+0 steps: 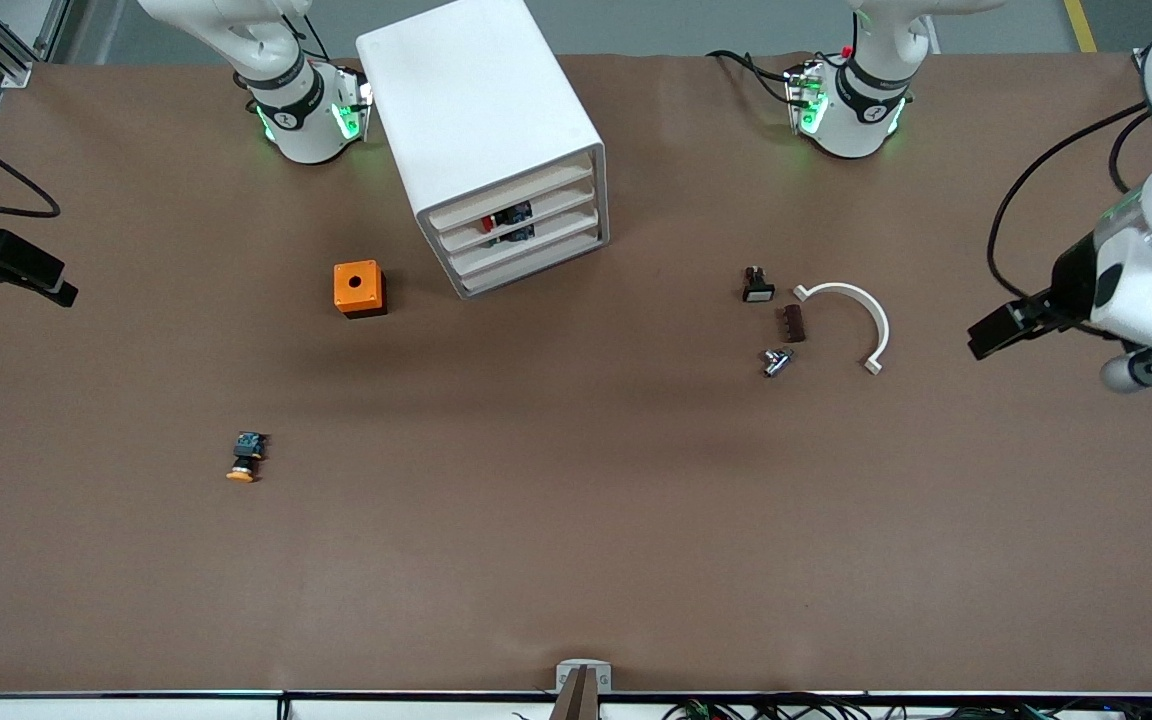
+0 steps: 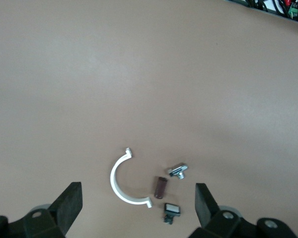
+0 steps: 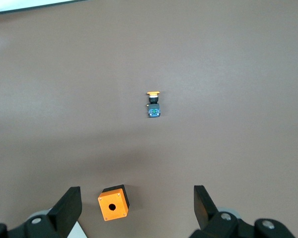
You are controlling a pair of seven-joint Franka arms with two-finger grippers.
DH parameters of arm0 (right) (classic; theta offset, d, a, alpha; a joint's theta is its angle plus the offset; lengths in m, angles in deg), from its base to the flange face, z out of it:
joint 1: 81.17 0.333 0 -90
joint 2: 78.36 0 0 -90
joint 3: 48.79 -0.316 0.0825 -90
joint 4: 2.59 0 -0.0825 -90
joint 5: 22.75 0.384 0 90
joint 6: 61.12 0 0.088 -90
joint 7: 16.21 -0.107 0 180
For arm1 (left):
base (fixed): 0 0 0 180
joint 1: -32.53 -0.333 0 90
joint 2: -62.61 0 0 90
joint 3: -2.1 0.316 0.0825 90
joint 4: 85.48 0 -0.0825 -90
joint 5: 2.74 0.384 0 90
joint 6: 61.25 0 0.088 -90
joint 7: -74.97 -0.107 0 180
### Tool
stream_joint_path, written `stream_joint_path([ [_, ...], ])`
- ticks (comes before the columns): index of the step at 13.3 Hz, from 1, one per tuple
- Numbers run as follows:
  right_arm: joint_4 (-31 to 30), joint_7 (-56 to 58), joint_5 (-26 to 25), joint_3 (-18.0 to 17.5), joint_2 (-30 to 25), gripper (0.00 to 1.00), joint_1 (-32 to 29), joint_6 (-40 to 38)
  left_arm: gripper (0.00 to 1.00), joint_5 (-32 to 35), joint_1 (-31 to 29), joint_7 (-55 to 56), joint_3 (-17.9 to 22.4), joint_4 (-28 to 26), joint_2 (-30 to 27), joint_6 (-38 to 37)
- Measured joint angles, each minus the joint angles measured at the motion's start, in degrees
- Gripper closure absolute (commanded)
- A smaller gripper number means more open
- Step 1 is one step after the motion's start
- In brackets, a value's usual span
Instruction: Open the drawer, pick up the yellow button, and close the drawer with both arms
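The right gripper (image 1: pixel 21 268) hangs over the right arm's end of the table (image 1: pixel 576 560). Its two fingers (image 3: pixel 67 208) are spread wide and hold nothing. The button (image 1: pixel 245 458) lies on its side on the bare table, well apart from everything else. It is nearer to the front camera than the orange cube (image 1: pixel 359 288). Its long way runs toward that camera, with the orange cap on the near end and the blue end pointing back at the cube. The button is out already, and the right arm looks much the nearer one to it.

The white cabinet (image 1: pixel 496 140) stands in the middle, near the arms' bases. Its top drawer (image 1: pixel 511 197) looks pushed in, flush with the trays under it, so the job seems close to done.

Next come a black-and-white switch (image 1: pixel 757 286), a small brown block (image 1: pixel 793 323), a silver bolt (image 1: pixel 776 360) and a white curved clip (image 1: pixel 856 315). The left gripper (image 1: pixel 1011 328) waits over the left arm's end of the table. Its fingers (image 2: pixel 69 203) are wide apart too, with nothing in them.
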Motion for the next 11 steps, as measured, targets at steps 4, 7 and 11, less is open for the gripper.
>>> stream_joint_path([
  [4, -0.6, -0.1, -1.6, -0.1, -0.5, 0.00, 0.0, -0.2, 0.00, 0.0, -0.1, -2.9, 0.2, -8.8, -8.7, -0.6],
  [7, -0.8, -0.2, -2.0, -0.1, -0.7, 0.00, 0.0, -0.1, 0.00, -1.0, 0.2, -7.0, 1.5, -14.3, -13.0, -0.4],
  [11, -0.9, -0.2, -2.0, -0.2, -1.1, 0.00, 0.0, -0.1, 0.00, -2.1, 0.8, -10.4, 4.0, -17.7, -16.3, -0.2],
])
